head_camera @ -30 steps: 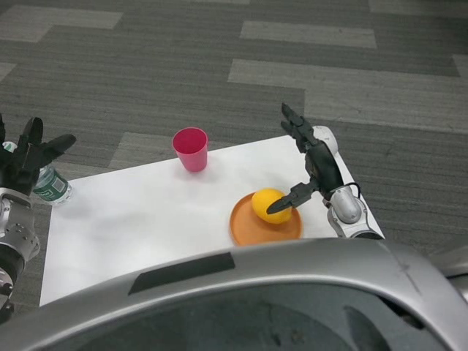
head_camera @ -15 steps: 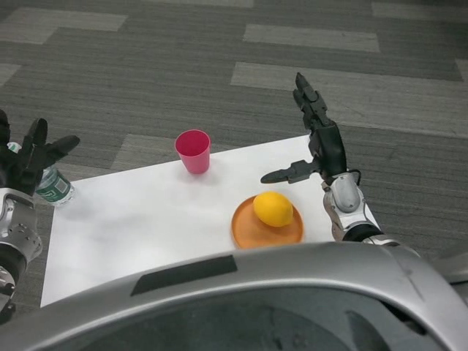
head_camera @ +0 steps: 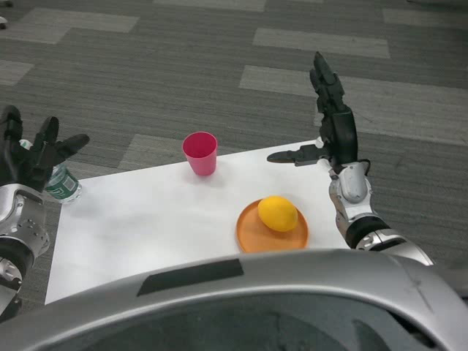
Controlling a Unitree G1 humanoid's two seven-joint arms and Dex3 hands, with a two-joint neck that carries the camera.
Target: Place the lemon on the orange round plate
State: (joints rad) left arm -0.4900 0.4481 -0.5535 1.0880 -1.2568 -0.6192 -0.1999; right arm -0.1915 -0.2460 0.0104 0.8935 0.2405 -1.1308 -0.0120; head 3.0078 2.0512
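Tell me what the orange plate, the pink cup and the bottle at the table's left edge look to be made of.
Orange round plate: probably plastic, matte, uniform colour with a thin raised rim.
Pink cup: likely plastic, smooth, solid colour, thin wall.
Bottle: clear plastic by its see-through body, with a green and white label; partly hidden behind the left hand.

Grey striped carpet floor (head_camera: 146,66), white table (head_camera: 146,227)

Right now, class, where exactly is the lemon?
In the head view the lemon lies on the orange round plate near the table's front right, below the open right hand and to the right of the pink cup.
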